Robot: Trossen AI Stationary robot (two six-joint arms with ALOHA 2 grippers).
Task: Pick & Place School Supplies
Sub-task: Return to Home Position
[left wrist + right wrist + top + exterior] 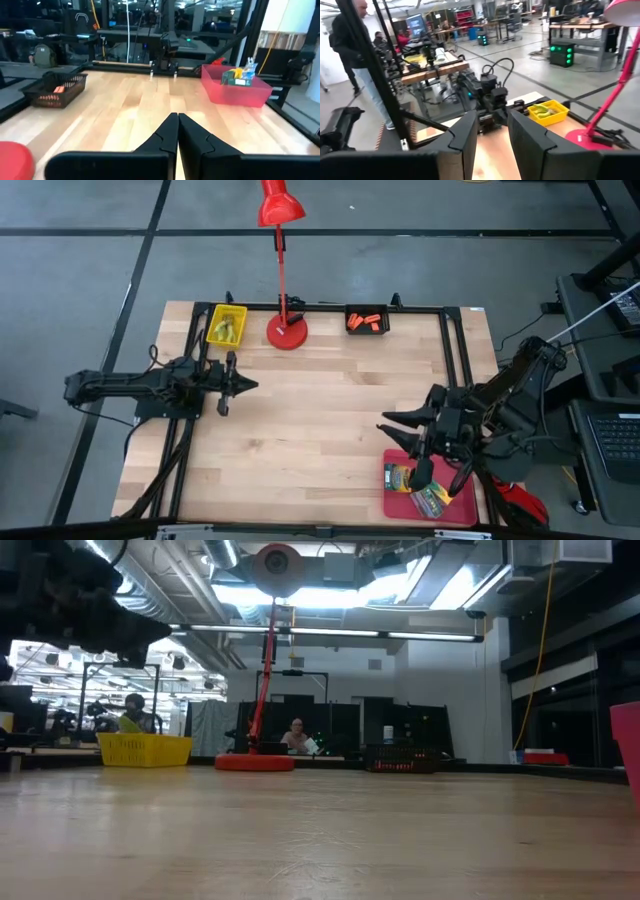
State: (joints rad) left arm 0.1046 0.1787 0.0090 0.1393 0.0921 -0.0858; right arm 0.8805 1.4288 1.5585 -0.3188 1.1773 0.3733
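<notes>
The printed packs (420, 488) lie in the red tray (400, 508) at the table's near right; the left wrist view shows them (239, 75) too. The orange pieces (366, 322) sit in the black tray at the far edge. The yellow-green-handled tools (226, 330) lie in the yellow tray (560, 114). My left gripper (244, 385) hovers shut over the table's left side, pointing right (177, 131). My right gripper (384, 422) hangs open over the table just left of the red tray, pointing left (492, 135). Neither gripper holds anything.
The red desk lamp's base (287, 334) stands at the far edge between the yellow tray and the black tray (350, 311). Bare wood (310, 420) spreads between the two arms. People stand and sit in the room beyond the table (350, 45).
</notes>
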